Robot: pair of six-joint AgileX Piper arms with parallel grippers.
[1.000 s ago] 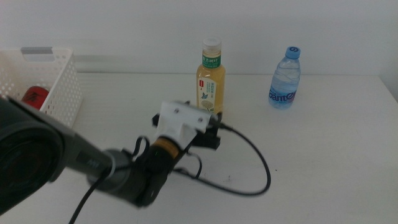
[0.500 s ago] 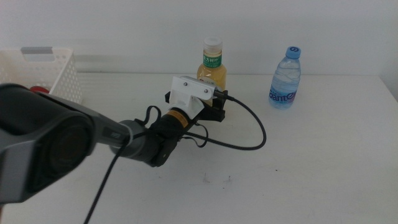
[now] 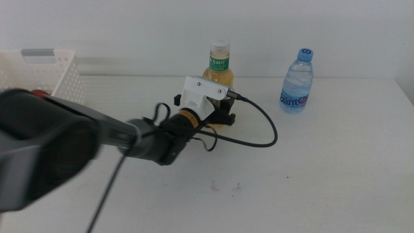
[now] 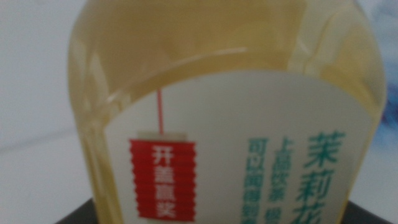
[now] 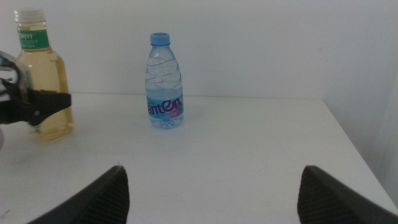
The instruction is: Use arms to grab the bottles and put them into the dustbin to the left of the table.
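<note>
The yellow tea bottle (image 3: 220, 70), white-capped with a green label, stands upright at the back middle of the table (image 3: 336, 162). My left gripper (image 3: 223, 116) is at its lower body with one jaw on each side, closed on it. In the left wrist view the tea bottle (image 4: 224, 124) fills the picture between the dark jaw tips. The blue-capped water bottle (image 3: 297, 83) stands upright to the right, also seen as the water bottle (image 5: 165, 87) in the right wrist view. My right gripper (image 5: 221, 199) waits raised over the table, open and holding nothing. The white dustbin (image 3: 55, 74) is at the far left.
A black cable (image 3: 268, 133) loops from the left wrist onto the table, right of the tea bottle. A bit of red (image 3: 40, 94) shows inside the dustbin behind the arm. The table's right edge (image 5: 357, 155) runs well to the right of the water bottle.
The left arm has reached forward and right across the table. Its gripper went from short of the tea bottle to having a jaw on each side of the bottle's lower body. Both bottles stand unmoved.
</note>
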